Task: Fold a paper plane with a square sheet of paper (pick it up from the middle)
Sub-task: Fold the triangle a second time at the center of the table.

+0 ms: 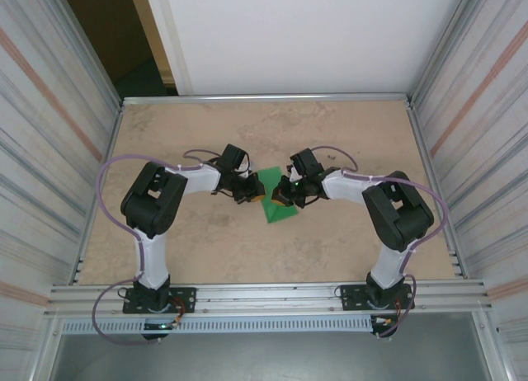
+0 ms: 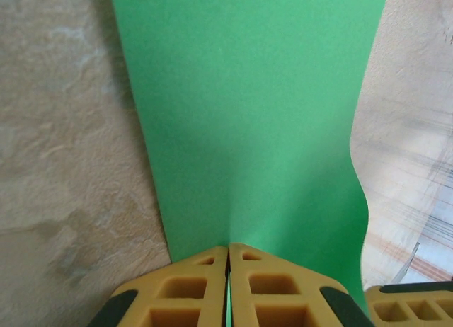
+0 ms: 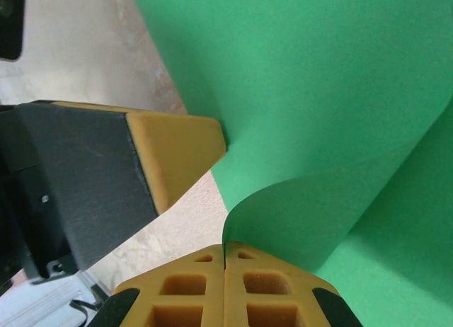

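The square sheet of paper (image 1: 279,208) is bright green and sits at mid-table between the two arms, partly lifted and curled. My left gripper (image 1: 254,193) is shut on one edge of it; in the left wrist view the sheet (image 2: 255,115) rises straight out of the closed yellow jaws (image 2: 228,248). My right gripper (image 1: 285,198) is shut on a curled edge of the paper (image 3: 318,93), which bends over from its closed jaws (image 3: 224,245). The two grippers are nearly touching, and the left one's yellow finger (image 3: 177,157) shows just left of the fold.
The tan table (image 1: 346,241) is walled by striped curtains on the left and right. An aluminium rail (image 1: 272,294) runs along the near edge where both arm bases are bolted. A white wall panel (image 1: 297,35) stands behind.
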